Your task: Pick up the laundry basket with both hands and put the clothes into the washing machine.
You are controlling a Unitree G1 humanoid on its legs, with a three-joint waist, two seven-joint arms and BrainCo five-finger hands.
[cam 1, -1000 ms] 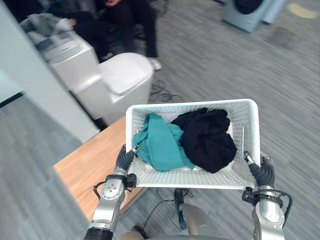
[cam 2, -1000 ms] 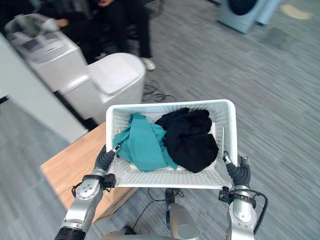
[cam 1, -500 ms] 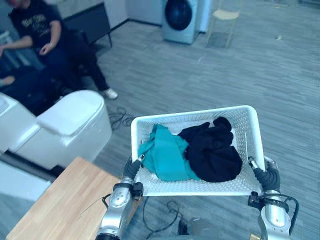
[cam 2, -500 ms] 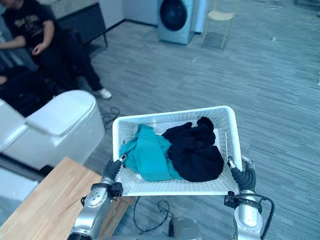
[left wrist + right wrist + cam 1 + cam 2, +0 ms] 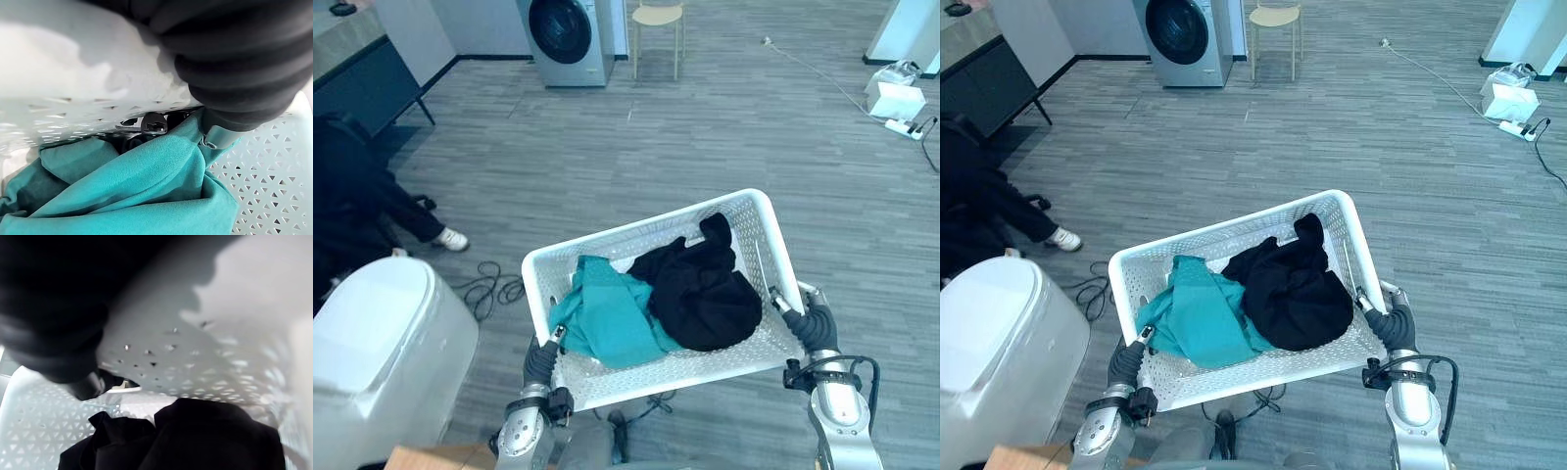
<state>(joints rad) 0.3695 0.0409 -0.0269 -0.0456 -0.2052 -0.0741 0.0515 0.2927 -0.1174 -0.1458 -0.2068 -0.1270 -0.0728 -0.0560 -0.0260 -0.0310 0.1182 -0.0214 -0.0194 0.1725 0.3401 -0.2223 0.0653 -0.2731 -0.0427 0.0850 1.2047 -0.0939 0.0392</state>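
A white perforated laundry basket (image 5: 646,233) hangs in the air in front of me, carried by both hands. In it lie a teal garment (image 5: 605,323) on the left and a black garment (image 5: 701,290) on the right. My left hand (image 5: 540,360) grips the basket's left end, its thumb hooked over the rim beside the teal garment (image 5: 146,196). At the right end my right hand (image 5: 809,323) does the same, next to the black garment (image 5: 195,440). A grey front-loading washing machine (image 5: 564,39) stands far across the floor, upper left.
A white rounded appliance (image 5: 382,352) stands close at the lower left, with a corner of a wooden table (image 5: 431,458) below it. A seated person in dark clothes (image 5: 352,196) is at the left. A chair (image 5: 658,20) stands beside the washer. Cables (image 5: 489,284) lie on the floor.
The whole view has swung round: the table and white appliance slid off to the lower left and the washing machine came into view ahead. The basket stays held in both hands.
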